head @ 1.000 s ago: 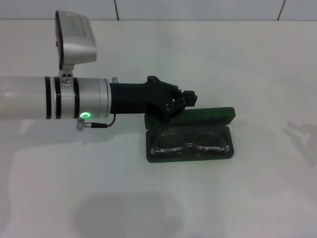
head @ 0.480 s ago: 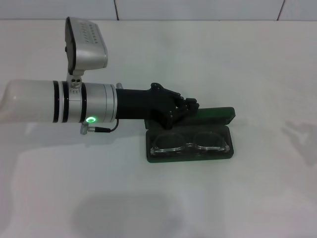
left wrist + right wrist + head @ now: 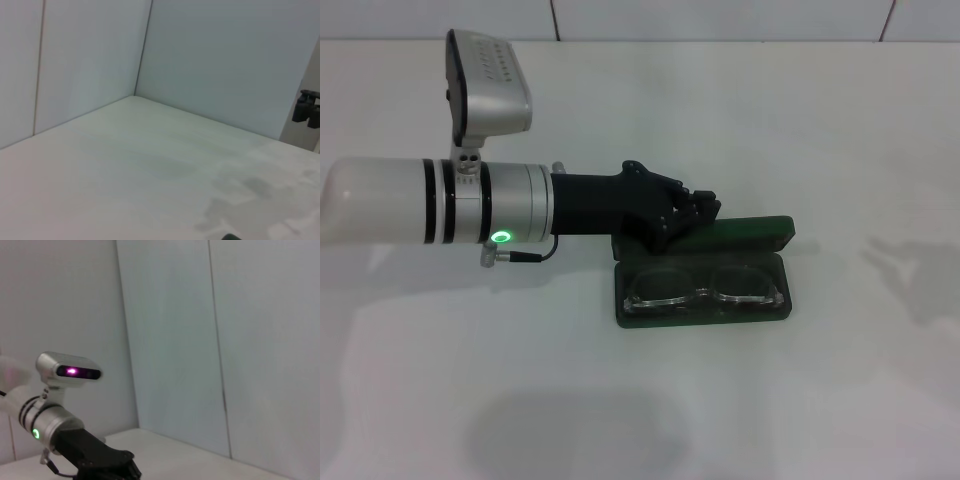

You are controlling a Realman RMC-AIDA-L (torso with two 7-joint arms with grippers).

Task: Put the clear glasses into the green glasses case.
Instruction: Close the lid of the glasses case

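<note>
The clear glasses lie in the green glasses case, the left hand over its rear left corner.

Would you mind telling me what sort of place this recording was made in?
Probably a bare robot test cell rather than a home: a plain white table boxed in by white panel walls, holding only the open green glasses case with the clear glasses, left gripper above it.
</note>
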